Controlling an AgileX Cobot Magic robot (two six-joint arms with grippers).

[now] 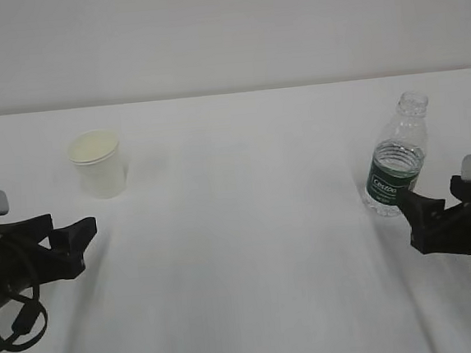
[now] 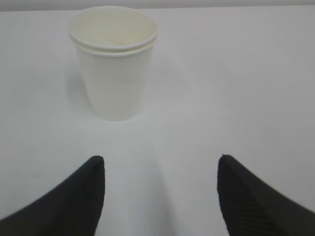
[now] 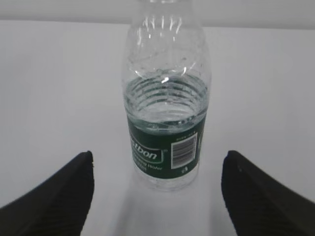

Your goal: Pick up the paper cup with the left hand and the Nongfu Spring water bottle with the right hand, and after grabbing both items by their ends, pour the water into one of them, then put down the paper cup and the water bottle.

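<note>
A: Paper first. The small white tapered paper cup stands upright on the white bench, on the left and towards the back. In the left wrist view it sits ahead of the black two-finger left hand and a little left of centre. It shows a doubled rim, so it may be two cups nested; I cannot tell for sure.

B: And that hand?

A: Released, fingers spread wide, nothing between them, clear of the cup. In the exterior view the left hand is low over the bench, near the cup but apart from it.

B: How will the cup handle?

A: Light and soft-walled, I judge. It would crush if squeezed hard, so take it low on the body, near the base, and gently.

B: The bottle?

A: The small clear ribbed plastic water bottle with the dark green label stands upright on the right, uncapped, water reaching roughly up to its shoulder. The black right hand is just in front of it, also spread open and empty; in the right wrist view the bottle stands centred between the fingers' line, ahead of the hand.

B: Risks?

A: Thin plastic gives under pressure, and with no cap a hard squeeze could push water out. It is heavier than the cup. Grip the lower body around the label.
</note>
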